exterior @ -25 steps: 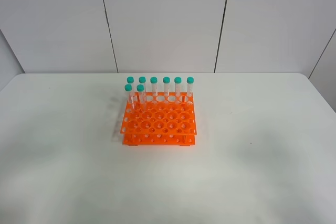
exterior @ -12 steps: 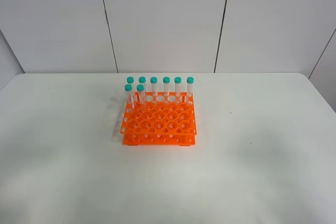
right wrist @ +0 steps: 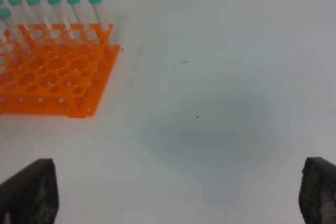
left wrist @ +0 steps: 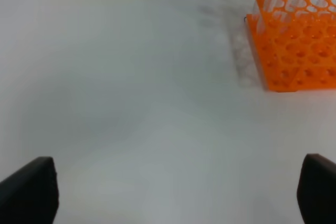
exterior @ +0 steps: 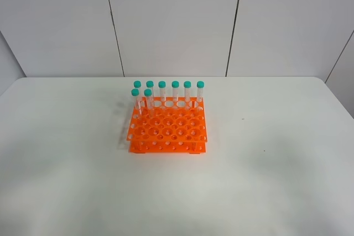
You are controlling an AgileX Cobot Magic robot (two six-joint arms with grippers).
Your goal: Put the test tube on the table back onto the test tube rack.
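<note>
Mid-table: rack [exterior: 167,130] with eight capped tubes [exterior: 175,92] along far edge; none loose. Tube light, slick, rigid: pinch below cap. Left gripper [left wrist: 178,192] and right gripper [right wrist: 178,192] released, empty.

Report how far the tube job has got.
Looks done: eight teal-capped tubes stand upright at the back of the orange rack, six in the rear row and two in the next, and no tube lies on the table in any view. In hand: nothing; the left gripper and right gripper are open and empty. Left: nothing visible.
</note>
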